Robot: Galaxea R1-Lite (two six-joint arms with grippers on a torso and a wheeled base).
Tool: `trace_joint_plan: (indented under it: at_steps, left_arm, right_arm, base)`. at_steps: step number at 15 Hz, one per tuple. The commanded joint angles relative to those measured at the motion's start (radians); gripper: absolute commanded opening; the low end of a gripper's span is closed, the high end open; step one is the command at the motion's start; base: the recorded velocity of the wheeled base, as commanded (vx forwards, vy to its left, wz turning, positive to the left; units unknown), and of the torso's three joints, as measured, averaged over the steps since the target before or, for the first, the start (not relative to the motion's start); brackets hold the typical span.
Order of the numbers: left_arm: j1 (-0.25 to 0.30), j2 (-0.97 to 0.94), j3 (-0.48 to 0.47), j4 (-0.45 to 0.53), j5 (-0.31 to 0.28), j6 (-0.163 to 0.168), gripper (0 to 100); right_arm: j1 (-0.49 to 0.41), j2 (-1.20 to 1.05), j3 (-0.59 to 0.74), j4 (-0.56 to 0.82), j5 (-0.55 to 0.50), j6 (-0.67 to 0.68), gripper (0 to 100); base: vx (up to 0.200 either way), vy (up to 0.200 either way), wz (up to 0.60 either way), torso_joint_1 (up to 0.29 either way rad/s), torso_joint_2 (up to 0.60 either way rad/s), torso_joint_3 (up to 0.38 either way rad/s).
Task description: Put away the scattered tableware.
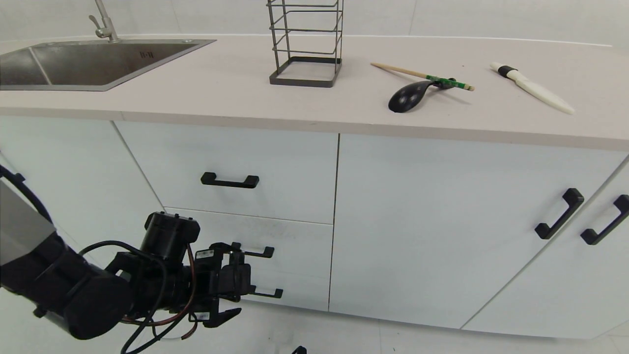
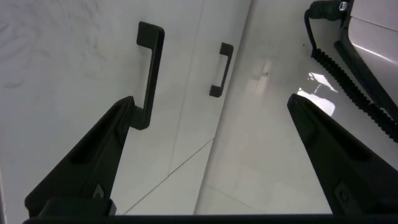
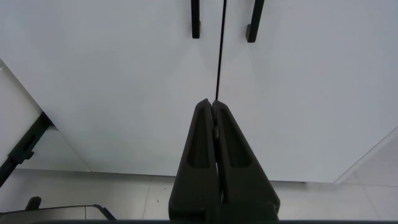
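Note:
On the countertop's right half lie a black spoon (image 1: 409, 97), a wooden chopstick (image 1: 422, 76) resting across the spoon's handle, and a white knife (image 1: 533, 88) with a black band. A dark wire rack (image 1: 305, 44) stands at the counter's middle back. My left gripper (image 1: 233, 282) (image 2: 210, 106) hangs low in front of the lower drawer, open with nothing between its fingers, and a black drawer handle (image 2: 149, 74) is close by one finger. My right gripper (image 3: 214, 106) is shut on nothing and points at the seam between two white cabinet doors.
A steel sink (image 1: 98, 61) with a tap is set into the counter's far left. The upper drawer has a black handle (image 1: 229, 181). Two cabinet doors at the right carry black handles (image 1: 560, 214) (image 1: 605, 226). Pale tiled floor lies below the cabinets.

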State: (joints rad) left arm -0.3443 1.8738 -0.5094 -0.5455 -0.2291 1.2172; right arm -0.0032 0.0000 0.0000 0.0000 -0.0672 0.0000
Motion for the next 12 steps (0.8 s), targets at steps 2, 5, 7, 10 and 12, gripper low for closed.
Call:
trace_joint_plan:
  at_steps: [2,5,7,10,12]
  left_arm:
    - [0.03,0.102,-0.09,0.009,-0.019,0.071,100]
    - [0.057,0.149,-0.12,0.009,-0.039,0.094,100]
    - [0.057,0.163,-0.126,0.006,-0.041,0.096,100]
    - [0.056,0.199,-0.143,-0.005,-0.041,0.1,100]
    - [0.054,0.219,-0.14,-0.011,-0.042,0.097,100]
  right_arm:
    - [0.0,0.002,0.0,0.0,0.0,-0.002,0]
    - [0.0,0.002,0.0,0.0,0.0,-0.002,0]
    - [0.0,0.002,0.0,0.0,0.0,0.0,0]
    - [0.0,0.002,0.0,0.0,0.0,0.0,0]
    - [0.0,0.002,0.0,0.0,0.0,0.0,0]
  base:
    - [0.0,0.0,0.0,0.0,0.0,0.0]
    - [0.0,0.0,0.0,0.0,0.0,0.0]
    - [0.0,0.0,0.0,0.0,0.0,0.0]
    - [0.0,0.0,0.0,0.0,0.0,0.0]
    - [0.0,0.0,0.0,0.0,0.0,0.0]
